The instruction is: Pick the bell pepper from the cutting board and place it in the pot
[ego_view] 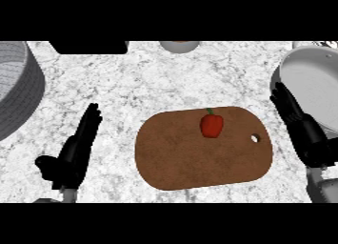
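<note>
At the far left, a large grey ribbed vessel (10, 90) is cut off by the view's edge and rests on the white marbled counter (157, 76). Just right of it, the left hand (76, 150) is seen low on the counter, its fingers straight and pointing away from the robot, with the thumb spread out to the left; nothing is held in it. Along the top edge, a black object (88, 46) and, further right, a pale round object (179, 45) are only partly shown, and what they are cannot be told.

In the middle, a brown wooden cutting board (199, 157) with rounded corners and a small hole near its right edge is laid flat on the counter. The red bell pepper (212, 125) with its green stem is lying on the board's upper part, well apart from both hands.

To the right, the right hand (305, 131) is stretched out with straight fingers beside the board's right edge; it has hold of nothing. Its fingertips appear to reach the rim of the pot (319, 86), a grey vessel with a pale inside at the upper right, though contact cannot be confirmed.
</note>
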Action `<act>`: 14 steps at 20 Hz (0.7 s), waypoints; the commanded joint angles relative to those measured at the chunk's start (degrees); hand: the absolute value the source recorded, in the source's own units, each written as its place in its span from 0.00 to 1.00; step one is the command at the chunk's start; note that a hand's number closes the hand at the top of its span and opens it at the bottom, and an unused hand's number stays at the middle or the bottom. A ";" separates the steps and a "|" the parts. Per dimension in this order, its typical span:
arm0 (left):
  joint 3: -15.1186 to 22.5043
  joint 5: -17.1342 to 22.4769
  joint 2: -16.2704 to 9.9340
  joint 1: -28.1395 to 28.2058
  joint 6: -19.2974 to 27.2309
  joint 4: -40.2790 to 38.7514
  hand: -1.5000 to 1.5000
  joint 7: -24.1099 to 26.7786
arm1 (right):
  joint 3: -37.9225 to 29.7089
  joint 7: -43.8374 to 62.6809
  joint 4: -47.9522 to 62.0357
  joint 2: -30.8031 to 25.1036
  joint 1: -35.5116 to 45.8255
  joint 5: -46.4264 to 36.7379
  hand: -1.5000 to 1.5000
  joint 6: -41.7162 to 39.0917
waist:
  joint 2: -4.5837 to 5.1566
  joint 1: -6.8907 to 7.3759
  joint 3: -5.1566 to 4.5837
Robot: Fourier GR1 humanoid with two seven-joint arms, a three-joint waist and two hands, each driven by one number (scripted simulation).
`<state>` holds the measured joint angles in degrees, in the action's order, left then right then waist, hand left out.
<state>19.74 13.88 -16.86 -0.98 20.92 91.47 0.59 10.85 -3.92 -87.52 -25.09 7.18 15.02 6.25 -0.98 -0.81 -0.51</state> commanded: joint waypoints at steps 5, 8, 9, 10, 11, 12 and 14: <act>1.42 0.80 -5.26 -1.72 -9.50 -4.65 0.50 -5.44 | 10.61 19.95 -0.32 8.36 5.87 -15.04 1.00 16.80 | 1.04 1.43 0.32; 2.16 1.06 -4.41 -1.09 -9.02 -6.36 0.50 -6.42 | 4.18 15.06 3.10 -1.76 5.35 -29.63 1.00 27.72 | 0.50 -2.48 -0.43; 2.62 0.67 -4.53 -0.96 -9.39 -6.87 0.50 -6.22 | 4.26 12.99 2.48 1.13 6.18 -32.57 0.00 32.90 | 0.61 -1.59 -0.01; 3.07 1.46 -3.81 -1.47 -9.87 -7.07 0.50 -7.65 | 5.03 11.67 1.18 3.92 7.24 -35.18 0.00 37.08 | 0.64 -1.22 0.16; 3.52 0.96 -3.47 -1.57 -10.20 -8.13 0.50 -6.64 | 5.98 9.59 -0.45 8.59 7.08 -36.26 0.00 41.60 | 0.72 -1.16 0.29; 2.24 2.10 -4.63 -1.58 -11.41 -8.57 0.50 -6.95 | 7.66 7.40 -1.97 11.02 5.67 -38.50 0.00 44.85 | 0.65 -0.91 0.36; 1.12 3.02 -4.71 -3.60 -13.28 -10.74 0.50 -6.33 | 12.01 9.18 -4.10 15.86 5.98 -44.50 0.00 49.67 | 0.70 -0.74 0.25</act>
<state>21.84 15.49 -21.01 -3.13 10.29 83.41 -5.58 18.79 6.54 -88.71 -16.19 13.23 -19.71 44.41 -0.26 -1.58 -0.37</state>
